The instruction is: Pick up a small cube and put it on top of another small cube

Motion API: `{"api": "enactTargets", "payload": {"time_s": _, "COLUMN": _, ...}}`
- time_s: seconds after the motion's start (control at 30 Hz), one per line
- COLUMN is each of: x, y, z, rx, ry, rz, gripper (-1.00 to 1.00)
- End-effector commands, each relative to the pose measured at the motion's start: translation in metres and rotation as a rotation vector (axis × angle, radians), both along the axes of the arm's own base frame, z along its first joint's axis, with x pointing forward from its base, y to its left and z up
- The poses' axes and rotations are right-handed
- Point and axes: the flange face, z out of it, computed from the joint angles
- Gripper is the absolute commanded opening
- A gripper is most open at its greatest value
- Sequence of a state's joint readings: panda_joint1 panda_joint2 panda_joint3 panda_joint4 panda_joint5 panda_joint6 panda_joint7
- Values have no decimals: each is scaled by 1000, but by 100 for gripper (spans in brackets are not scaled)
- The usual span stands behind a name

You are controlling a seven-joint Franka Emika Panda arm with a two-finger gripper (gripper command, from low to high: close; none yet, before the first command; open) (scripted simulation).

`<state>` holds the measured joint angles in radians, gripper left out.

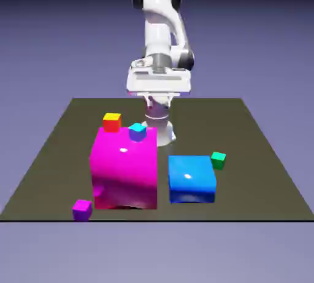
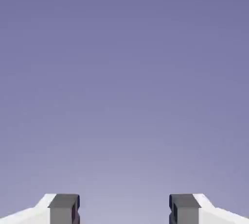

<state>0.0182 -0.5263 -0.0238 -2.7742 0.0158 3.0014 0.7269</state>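
Exterior view: small glossy purple cube (image 1: 81, 210) rests on the dark table (image 1: 184, 214), in front of the big glossy magenta block (image 1: 126, 168) and off its left side, near the table's front edge. Small red cube with yellow-orange top (image 1: 112, 123) appears to sit on that block, toward its left; small cyan-blue cube (image 1: 137, 132) to its right. White two-finger gripper (image 2: 124, 209) is open, nothing between the fingers, above and behind the block. Step judged: approach. Advised: pass clear of the block, descend vertically, centre on the cube, align pads with opposite faces, then close gently.
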Motion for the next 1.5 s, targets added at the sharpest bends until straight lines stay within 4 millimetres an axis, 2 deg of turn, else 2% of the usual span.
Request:
{"api": "enactTargets", "payload": {"time_s": 0.0, "x": 9, "y": -7, "z": -4, "rx": 12, "ry": 36, "rz": -11, "gripper": 0}}
{"api": "enactTargets", "payload": {"time_s": 0.33, "x": 90, "y": -85, "z": -70, "rx": 110, "ry": 387, "rz": -114, "gripper": 0}}
{"api": "enactTargets", "payload": {"time_s": 0.67, "x": 139, "y": -165, "z": -150, "rx": 168, "ry": 694, "rz": -196, "gripper": 0}}
{"api": "enactTargets", "payload": {"time_s": 0.87, "x": 157, "y": -208, "z": -194, "rx": 179, "ry": 853, "rz": -229, "gripper": 0}}
{"api": "enactTargets", "payload": {"time_s": 1.07, "x": 170, "y": -242, "z": -232, "rx": 169, "ry": 995, "rz": -243, "gripper": 0}}
{"api": "enactTargets", "payload": {"time_s": 1.23, "x": 182, "y": -261, "z": -258, "rx": 143, "ry": 1106, "rz": -237, "gripper": 0}}
{"api": "enactTargets", "payload": {"time_s": 1.37, "x": 189, "y": -267, "z": -273, "rx": 121, "ry": 1171, "rz": -223, "gripper": 0}}
{"api": "enactTargets", "payload": {"time_s": 1.47, "x": 169, "y": -262, "z": -339, "rx": 121, "ry": 1171, "rz": -223, "gripper": 0}}
